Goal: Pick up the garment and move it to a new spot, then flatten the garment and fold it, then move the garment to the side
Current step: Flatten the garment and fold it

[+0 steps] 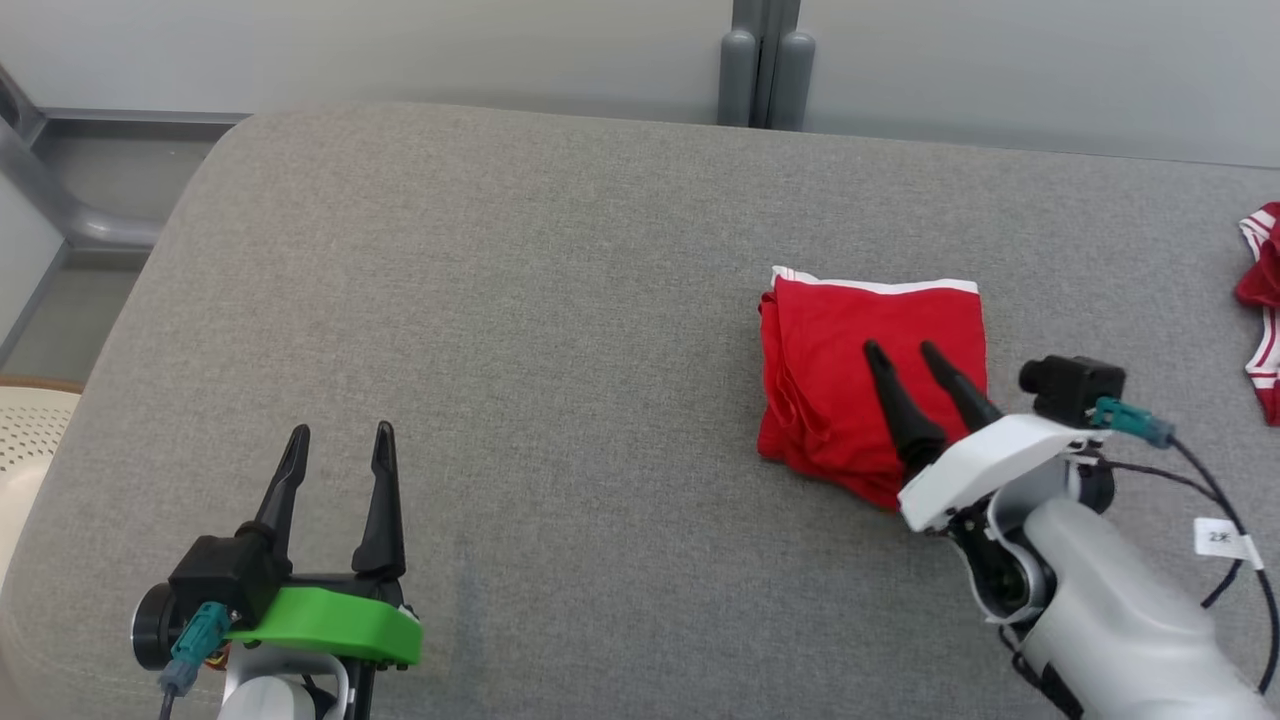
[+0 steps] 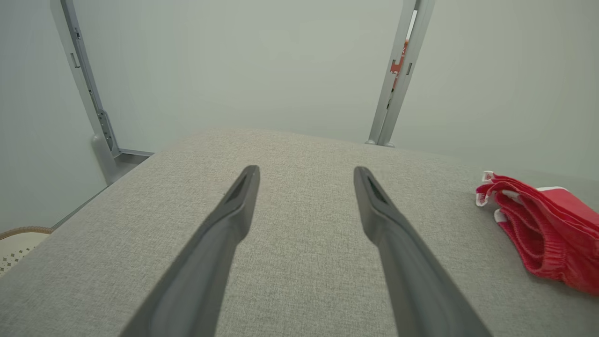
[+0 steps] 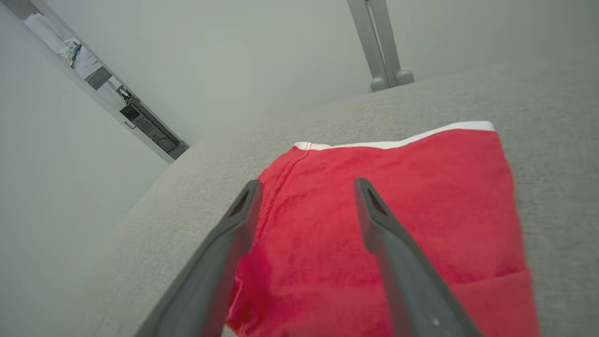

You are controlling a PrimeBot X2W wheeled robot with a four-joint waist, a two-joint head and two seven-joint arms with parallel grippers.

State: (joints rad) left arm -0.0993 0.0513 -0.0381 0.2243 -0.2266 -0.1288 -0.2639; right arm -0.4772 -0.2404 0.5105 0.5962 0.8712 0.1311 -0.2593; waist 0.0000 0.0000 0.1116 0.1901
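Folded red garment (image 1: pixel 830 340) lying toward the right of the grey desk (image 1: pixel 500 300). Right pincer (image 1: pixel 900 346) apart just above it; left pincer (image 1: pixel 341 430) apart, idle. Best lifted straight up, sparing the fold.

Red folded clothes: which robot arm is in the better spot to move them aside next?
Probably the right. The right jaws stand open just over the folded garment, pointing across it. The left jaws stand open far off, over the grey cushion.
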